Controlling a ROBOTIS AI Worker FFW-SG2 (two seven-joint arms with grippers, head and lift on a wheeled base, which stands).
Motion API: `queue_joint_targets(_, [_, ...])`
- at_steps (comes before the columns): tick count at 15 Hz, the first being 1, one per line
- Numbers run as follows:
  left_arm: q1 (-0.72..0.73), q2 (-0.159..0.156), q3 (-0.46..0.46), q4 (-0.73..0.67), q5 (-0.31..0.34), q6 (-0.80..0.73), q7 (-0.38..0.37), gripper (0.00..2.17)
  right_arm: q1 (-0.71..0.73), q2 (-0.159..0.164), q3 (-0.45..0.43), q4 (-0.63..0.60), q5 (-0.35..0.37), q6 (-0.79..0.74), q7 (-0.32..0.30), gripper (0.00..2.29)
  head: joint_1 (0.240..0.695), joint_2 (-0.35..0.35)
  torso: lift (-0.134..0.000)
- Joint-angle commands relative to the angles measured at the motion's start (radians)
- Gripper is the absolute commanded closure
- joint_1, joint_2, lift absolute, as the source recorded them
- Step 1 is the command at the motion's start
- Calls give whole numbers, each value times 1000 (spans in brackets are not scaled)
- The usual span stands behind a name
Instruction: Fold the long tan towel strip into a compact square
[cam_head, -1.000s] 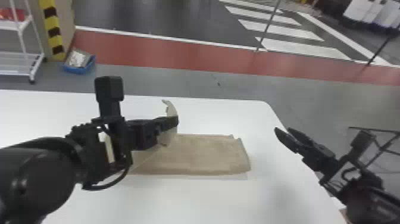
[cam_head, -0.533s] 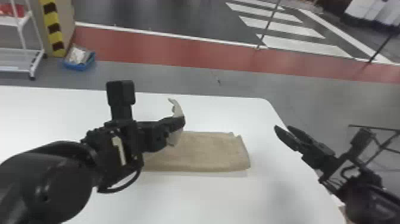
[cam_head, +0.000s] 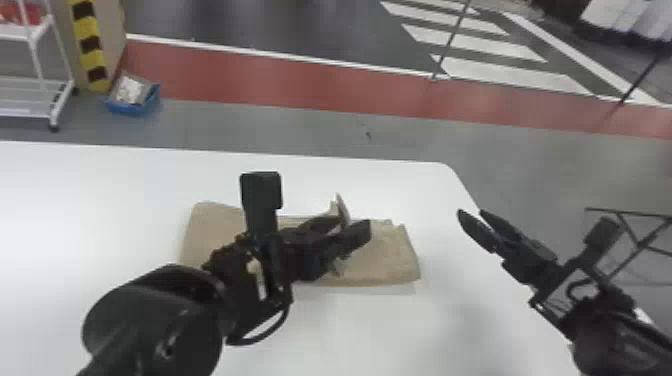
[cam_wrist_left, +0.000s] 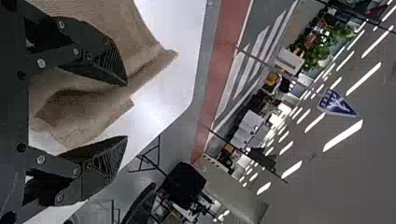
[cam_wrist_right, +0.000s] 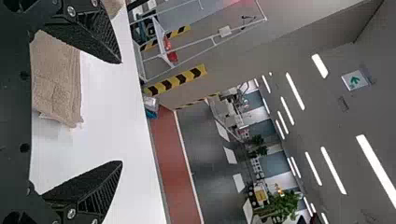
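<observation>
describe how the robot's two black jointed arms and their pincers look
The left arm is matte black, with a bulky rounded section, a boxy black block, a small pale strip and a looping black cable. The right arm is black too. The left pincer and right pincer each have two tapering black fingers with ridged inner faces and silvery screws.

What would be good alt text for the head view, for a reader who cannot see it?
A tan towel lies on a white table, one bit of it standing up at the robot's open left gripper; the open right gripper hovers near the table's right edge.
</observation>
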Motion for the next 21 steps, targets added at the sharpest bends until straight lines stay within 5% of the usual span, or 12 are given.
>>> queue_joint_targets(1, [-7,-3,6,9,39,-8,-6,33,29,18,34,-53,-1,-67,-47,113,687,-350,-124])
queue_joint_targets(6, [-13,-3,64,-45,15,-8,3,33,41,58,100,-167,19,35,-178,127,671,-350,-124])
queue_joint_targets(8, [-22,86,109,-98,-4,-8,5,39,43,90,124,-254,54,225,-250,178,660,-350,-124])
queue_joint_targets(11, [-17,287,161,-201,-53,-54,-6,39,56,167,179,-400,126,483,-339,329,674,-350,-124])
queue_joint_targets(13, [19,382,203,-264,-54,-57,-18,39,84,208,255,-465,177,575,-436,343,695,-350,-124])
queue_joint_targets(18, [144,410,318,-308,-80,-81,-92,39,84,208,425,-491,301,664,-610,346,695,-267,-124])
queue_joint_targets(21, [160,411,351,-313,-80,-103,-116,39,63,208,462,-488,307,710,-678,346,695,-222,-124])
